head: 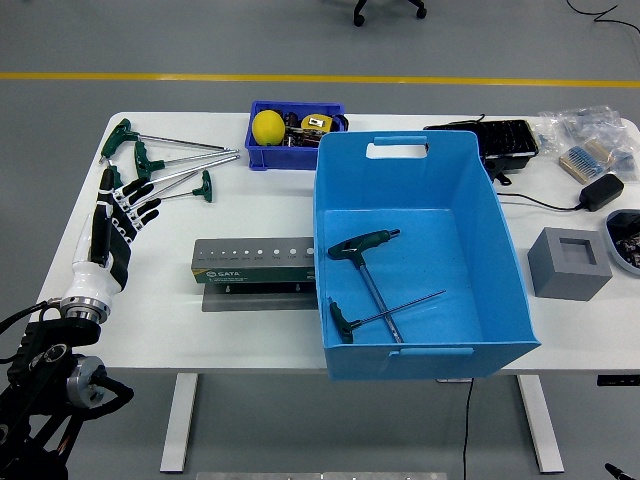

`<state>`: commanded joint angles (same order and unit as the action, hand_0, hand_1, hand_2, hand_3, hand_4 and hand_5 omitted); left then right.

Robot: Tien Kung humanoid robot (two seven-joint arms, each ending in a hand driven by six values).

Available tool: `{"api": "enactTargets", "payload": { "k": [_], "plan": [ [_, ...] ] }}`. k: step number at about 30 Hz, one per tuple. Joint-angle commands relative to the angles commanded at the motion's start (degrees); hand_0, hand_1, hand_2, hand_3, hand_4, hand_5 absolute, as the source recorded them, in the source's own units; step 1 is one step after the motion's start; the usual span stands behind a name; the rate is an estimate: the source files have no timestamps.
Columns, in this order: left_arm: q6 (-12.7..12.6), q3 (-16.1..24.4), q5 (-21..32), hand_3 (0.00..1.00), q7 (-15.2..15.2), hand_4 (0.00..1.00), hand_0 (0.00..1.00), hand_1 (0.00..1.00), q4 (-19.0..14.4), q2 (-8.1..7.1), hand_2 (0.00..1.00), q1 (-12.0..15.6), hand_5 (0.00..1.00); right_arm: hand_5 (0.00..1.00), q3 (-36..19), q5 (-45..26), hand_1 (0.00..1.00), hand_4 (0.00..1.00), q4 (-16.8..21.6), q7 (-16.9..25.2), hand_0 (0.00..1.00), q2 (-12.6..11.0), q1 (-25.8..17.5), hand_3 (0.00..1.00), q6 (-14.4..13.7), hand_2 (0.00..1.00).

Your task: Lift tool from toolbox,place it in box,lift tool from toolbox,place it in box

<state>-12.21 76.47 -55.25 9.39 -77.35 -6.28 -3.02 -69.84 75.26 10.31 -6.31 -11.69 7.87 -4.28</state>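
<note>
A big blue box [418, 350] stands in the middle of the table with two green T-handle tools [368, 262] lying crossed on its floor. Several more green T-handle tools [165, 158] lie fanned out at the table's far left. A grey tool holder [254, 260] with a row of holes lies left of the box. My left hand [122, 210] hovers over the table's left edge, fingers spread and holding nothing, just short of the loose tools. My right hand is out of sight but for a fingertip at the bottom right corner.
A small blue bin [293, 133] with a yellow ball and bits sits behind the box. A black case [503, 139], a black adapter with cable [600, 190], a grey foam block [568, 263], plastic bags [590, 135] and a dish [624, 241] fill the right side.
</note>
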Motion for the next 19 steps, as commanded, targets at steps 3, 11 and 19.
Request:
{"api": "enactTargets", "payload": {
  "k": [3, 11, 19],
  "plan": [
    [0.0, -0.1, 0.0, 0.755, 0.0, 0.989, 0.767, 0.759, 0.0, 0.03, 0.815, -0.1, 0.998, 0.809, 0.1, -0.1, 0.752, 0.998, 0.0, 0.0, 0.812, 0.0, 0.0, 0.775, 0.0, 0.761],
    [-0.1, -0.1, 0.0, 0.754, 0.0, 0.988, 0.766, 0.758, 0.0, -0.03, 0.815, -0.2, 0.998, 0.808, 0.3, -0.7, 0.752, 0.998, 0.0, 0.0, 0.811, 0.0, 0.1, 0.775, -0.1, 0.761],
    [-0.1, 0.0, 0.0, 0.754, 0.0, 0.988, 0.766, 0.757, 0.1, -0.05, 0.813, -0.1, 0.998, 0.809, 0.0, -0.4, 0.752, 0.998, 0.0, 0.1, 0.811, 0.1, 0.3, 0.775, -0.1, 0.761]
  ]
}}
